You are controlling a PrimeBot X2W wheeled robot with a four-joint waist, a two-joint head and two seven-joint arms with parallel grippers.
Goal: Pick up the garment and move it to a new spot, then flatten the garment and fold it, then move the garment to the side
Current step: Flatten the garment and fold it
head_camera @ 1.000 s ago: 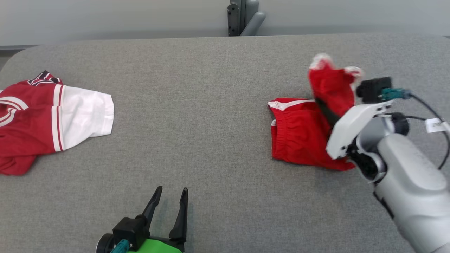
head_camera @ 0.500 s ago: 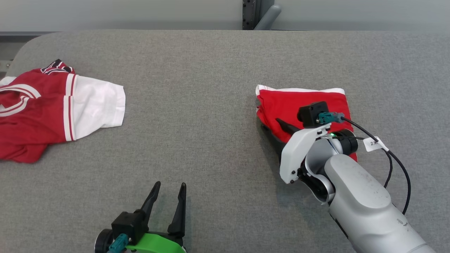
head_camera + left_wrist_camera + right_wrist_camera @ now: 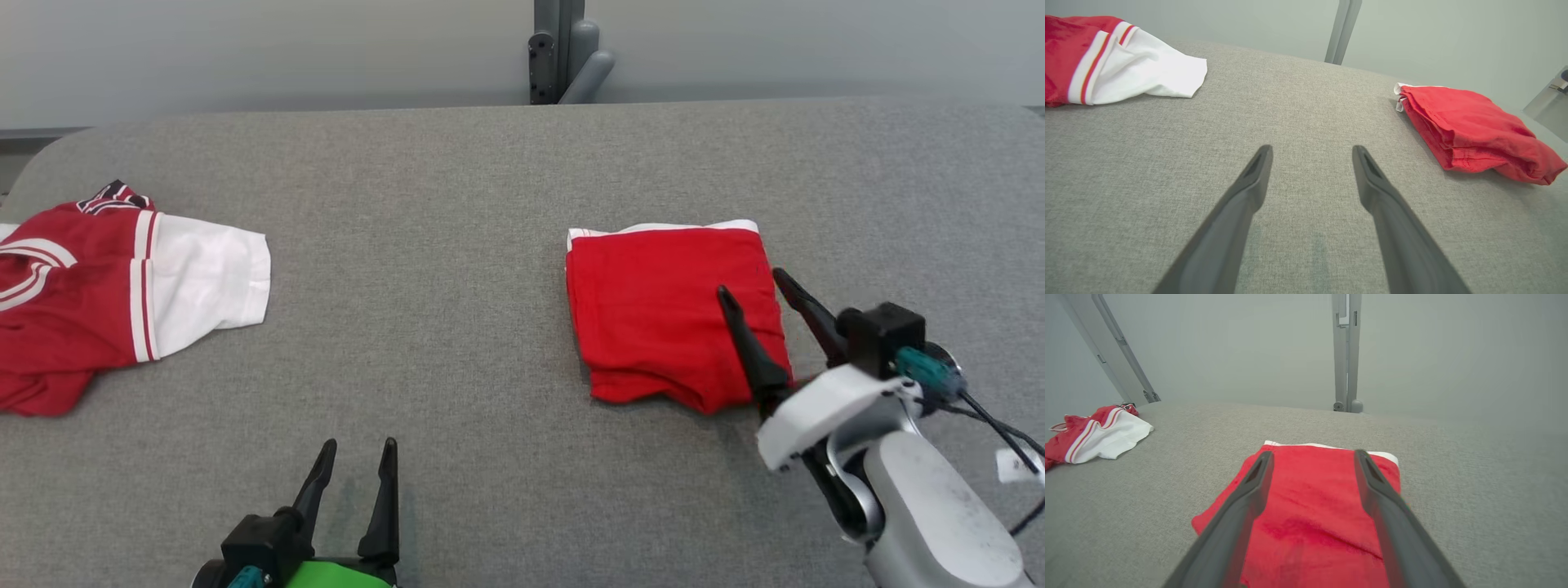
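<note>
Red garment [image 3: 669, 314], folded into a compact block with a white band along its far edge, lies flat on the grey fabric table [image 3: 457, 204] directly under and ahead of the right gripper [image 3: 751, 282]. That gripper's two dark fingers are spread wide and grip nothing. In the head view one finger crosses the garment's near right corner and the other stands just past its right edge. Whether the tips touch the cloth cannot be told.

In the right wrist view, the garment [image 3: 1314, 506] spans the gap between the parted fingers of the right gripper [image 3: 1313, 454], and its white band shows just beyond their tips. A grey upright post [image 3: 1346, 355] rises behind the table, straight ahead of the fingers. A second piece, a red and white jersey [image 3: 1098, 433], lies crumpled far off to their left.

The left gripper [image 3: 359, 443] is at the table's near edge, fingers also spread wide and empty. In the left wrist view, bare table [image 3: 1298, 114] lies ahead of the left gripper [image 3: 1311, 149]. The folded garment [image 3: 1470, 130] sits ahead and well to the right of its fingers, and the jersey [image 3: 1126, 69] ahead and well to the left.
</note>
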